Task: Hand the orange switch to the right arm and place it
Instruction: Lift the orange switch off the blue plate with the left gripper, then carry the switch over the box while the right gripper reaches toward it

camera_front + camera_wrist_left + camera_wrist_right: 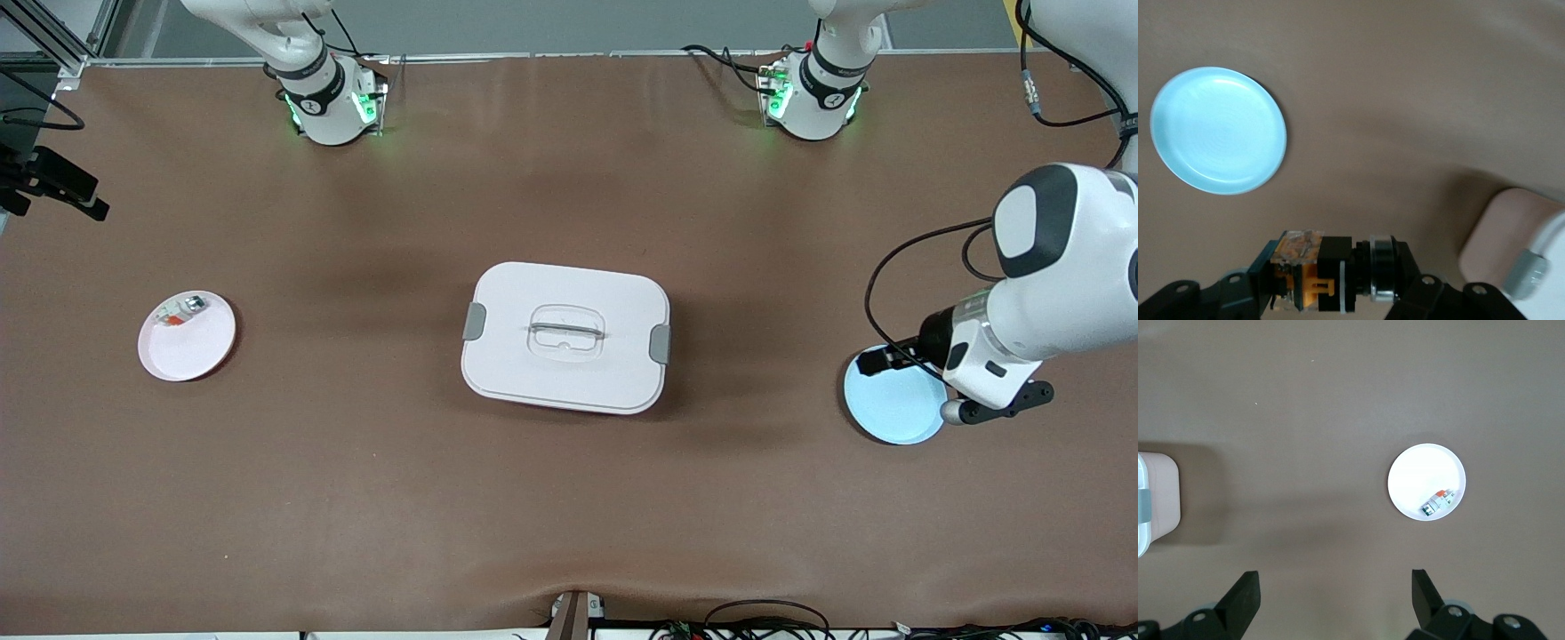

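Fingers of the left gripper point(1328, 293) clamp the orange switch point(1318, 270), held in the air over the brown table point(569, 498) beside the pale blue plate point(889, 404). The switch is a black body with orange trim and a silvery ring. The right gripper point(1335, 593) waits, fingers spread wide, holding nothing, near the white plate point(1427, 481).

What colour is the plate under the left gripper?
Light blue plate, clearest in the left wrist view.

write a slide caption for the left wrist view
Left hand shut on the orange switch, held above the brown table near an empty light-blue plate.
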Robot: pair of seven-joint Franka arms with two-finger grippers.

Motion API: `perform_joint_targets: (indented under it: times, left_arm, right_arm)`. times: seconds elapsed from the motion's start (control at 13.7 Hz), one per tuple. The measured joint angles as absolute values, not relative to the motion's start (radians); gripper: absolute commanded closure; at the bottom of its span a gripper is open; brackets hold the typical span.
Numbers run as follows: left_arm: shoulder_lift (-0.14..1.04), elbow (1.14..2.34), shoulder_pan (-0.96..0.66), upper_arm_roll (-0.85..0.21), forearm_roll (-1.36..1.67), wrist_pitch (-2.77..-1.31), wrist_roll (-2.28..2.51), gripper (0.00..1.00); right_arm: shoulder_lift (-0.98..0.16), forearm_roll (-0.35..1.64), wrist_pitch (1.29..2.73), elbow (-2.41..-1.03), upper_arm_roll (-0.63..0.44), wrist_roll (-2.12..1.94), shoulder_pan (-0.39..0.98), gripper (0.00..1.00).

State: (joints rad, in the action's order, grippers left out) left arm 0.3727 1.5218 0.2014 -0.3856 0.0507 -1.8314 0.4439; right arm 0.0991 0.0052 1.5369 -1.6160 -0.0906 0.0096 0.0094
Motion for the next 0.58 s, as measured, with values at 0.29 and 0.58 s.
perform_joint_targets:
  times: [0.29,0.58]
  left_arm:
    - [0.373,1.478,0.199,-0.494,0.100,-1.797,0.679,1.00]
    - [0.376,1.471,0.179,-0.617,0.103,-1.792,0.933,1.00]
  right_arm:
    - [0.099,0.005,1.535,-1.616,-0.091,0.010,0.003,0.00]
    - [0.099,0.006,1.535,-1.594,-0.090,0.010,0.000,0.00]
